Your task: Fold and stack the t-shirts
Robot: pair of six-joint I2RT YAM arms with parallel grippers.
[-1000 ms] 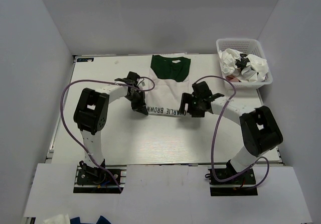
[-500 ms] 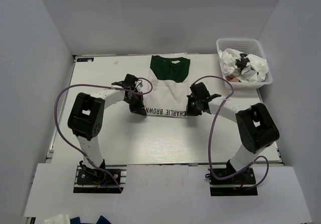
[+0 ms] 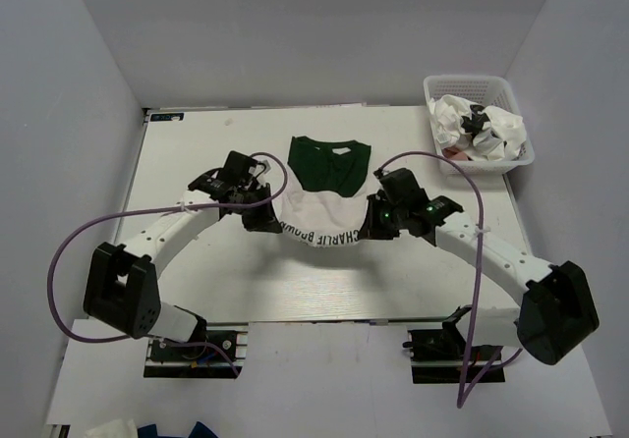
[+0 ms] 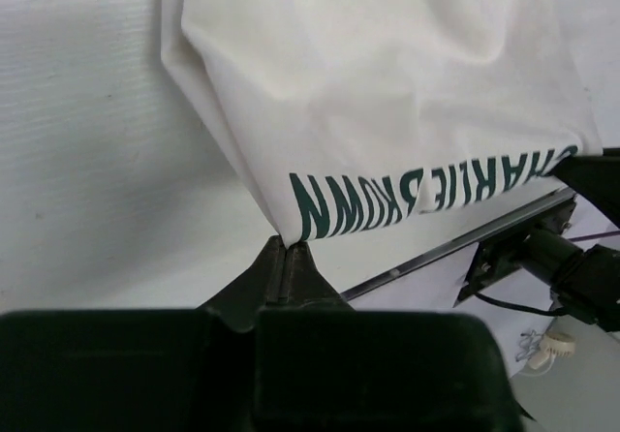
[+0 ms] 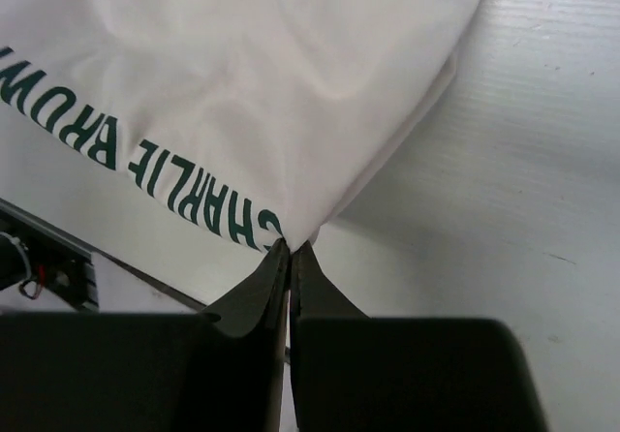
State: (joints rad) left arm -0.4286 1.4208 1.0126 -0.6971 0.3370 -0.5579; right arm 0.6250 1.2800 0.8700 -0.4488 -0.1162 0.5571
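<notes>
A white t-shirt [image 3: 319,217] printed CHARLIE BROWN in dark green hangs lifted between both grippers, its near edge raised off the table. The dark green part behind belongs to the same shirt. My left gripper [image 3: 272,224] is shut on the white shirt's left corner [image 4: 281,238]. My right gripper [image 3: 368,228] is shut on its right corner [image 5: 291,241]. Several more crumpled white t-shirts [image 3: 482,129] sit in the basket.
A white plastic lattice basket [image 3: 447,92] stands at the back right corner of the table. Purple cables loop from both arms. The enclosure walls close in on left, right and back.
The right gripper has shut on the shirt's right corner. Both arms have lifted the near edge of the white shirt, pulling it back toward my side of the table.
</notes>
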